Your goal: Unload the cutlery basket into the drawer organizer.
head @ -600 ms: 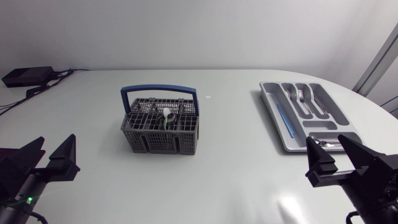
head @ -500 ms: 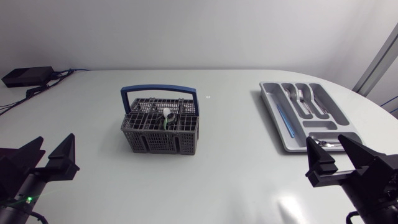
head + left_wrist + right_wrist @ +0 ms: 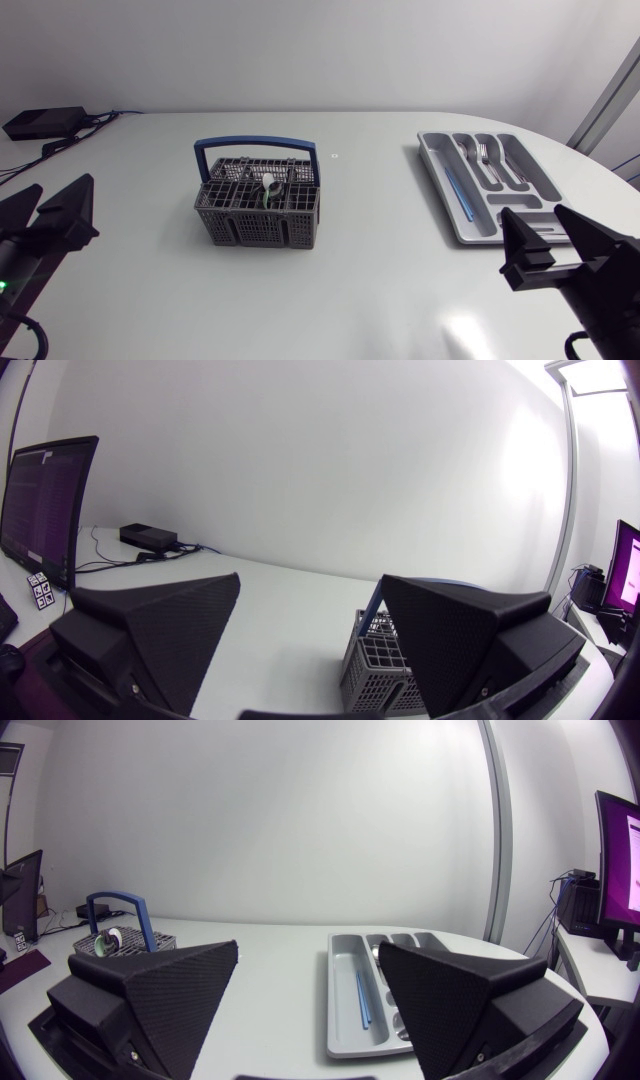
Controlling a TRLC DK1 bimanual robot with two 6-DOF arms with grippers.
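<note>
My left gripper [image 3: 48, 198] and right gripper [image 3: 541, 222] gaped empty, so I judged the next move a reach into the cutlery basket [image 3: 258, 212] for its white-tipped utensil [image 3: 270, 183].

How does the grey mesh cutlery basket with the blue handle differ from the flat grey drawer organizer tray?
The cutlery basket is tall and mesh-walled, with an arched handle; the drawer organizer is shallow, solid-walled and handleless. The basket stands centrally, the organizer far to its right. Both are grey and divided into compartments.
</note>
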